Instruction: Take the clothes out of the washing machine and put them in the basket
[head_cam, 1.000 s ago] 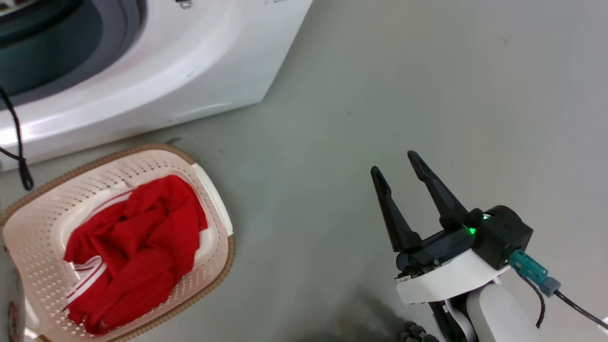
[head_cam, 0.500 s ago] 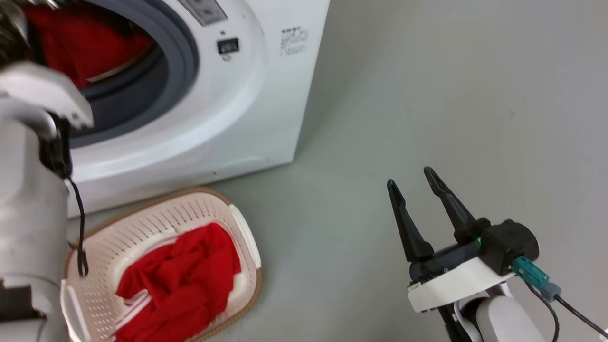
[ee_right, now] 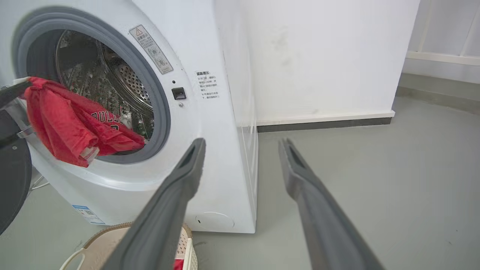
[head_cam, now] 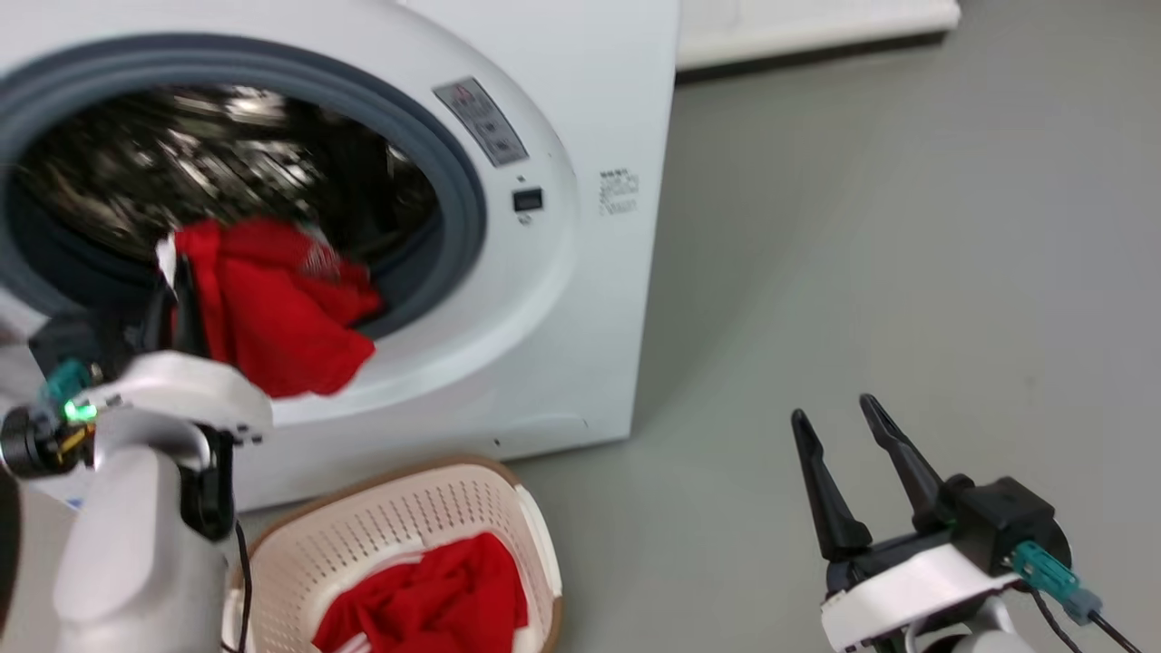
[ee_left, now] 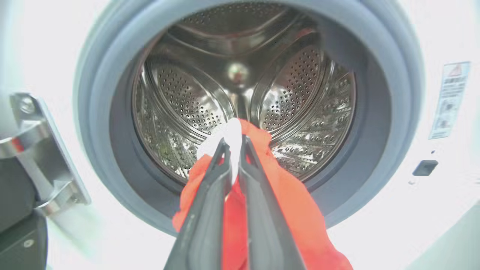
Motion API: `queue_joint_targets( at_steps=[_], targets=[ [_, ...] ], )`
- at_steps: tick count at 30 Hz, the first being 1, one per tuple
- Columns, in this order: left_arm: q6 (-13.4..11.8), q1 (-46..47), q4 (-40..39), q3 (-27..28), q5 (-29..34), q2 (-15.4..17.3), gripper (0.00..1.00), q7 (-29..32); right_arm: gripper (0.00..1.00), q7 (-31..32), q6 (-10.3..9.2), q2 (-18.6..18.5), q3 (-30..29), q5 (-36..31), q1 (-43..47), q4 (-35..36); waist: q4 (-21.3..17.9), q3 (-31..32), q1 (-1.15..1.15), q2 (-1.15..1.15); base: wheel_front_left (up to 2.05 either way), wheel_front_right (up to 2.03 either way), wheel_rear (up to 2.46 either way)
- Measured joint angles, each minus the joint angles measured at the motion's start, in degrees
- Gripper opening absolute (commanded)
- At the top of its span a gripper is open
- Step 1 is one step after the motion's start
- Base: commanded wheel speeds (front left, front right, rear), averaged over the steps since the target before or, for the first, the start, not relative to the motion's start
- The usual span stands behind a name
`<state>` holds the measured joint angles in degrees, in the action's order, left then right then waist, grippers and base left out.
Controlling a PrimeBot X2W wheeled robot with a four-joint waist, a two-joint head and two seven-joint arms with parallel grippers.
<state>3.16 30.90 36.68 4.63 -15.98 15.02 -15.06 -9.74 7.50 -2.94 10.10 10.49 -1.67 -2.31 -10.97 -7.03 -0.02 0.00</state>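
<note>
The white washing machine (head_cam: 580, 272) stands with its grey-rimmed porthole open, and its steel drum (ee_left: 243, 86) shows behind. My left gripper (ee_left: 234, 144) is shut on a red garment (head_cam: 272, 313) with a white edge, held at the porthole's lower rim; the cloth hangs down over the rim (ee_right: 63, 123). Below the machine sits the cream basket (head_cam: 435, 517) with more red clothes (head_cam: 435, 603) lying in it. My right gripper (head_cam: 834, 413) is open and empty, low at the right over the floor.
Grey floor (head_cam: 862, 227) stretches to the right of the machine, ending at a white wall with a dark skirting (ee_right: 322, 123). The dark door (ee_right: 13, 180) and its metal hinge (ee_left: 37, 150) stand to the left of the porthole.
The head camera has tilted up from the basket to the porthole. My left arm has come into view with a red garment held at the drum's mouth. The right gripper stays open.
</note>
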Motion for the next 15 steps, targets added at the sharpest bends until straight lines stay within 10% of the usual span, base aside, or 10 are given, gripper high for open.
queue_joint_targets(
  at_steps=[15],
  targets=[
    [0.13, -18.70, -28.04, 0.91, 2.47, -4.02, 0.00, 0.09, 1.00, 1.79, 0.00, 0.00, -3.19, -0.05, 4.38, 2.72, 5.88, 7.99, 0.00, 0.00, 0.00, 0.00, 0.00]
  ],
)
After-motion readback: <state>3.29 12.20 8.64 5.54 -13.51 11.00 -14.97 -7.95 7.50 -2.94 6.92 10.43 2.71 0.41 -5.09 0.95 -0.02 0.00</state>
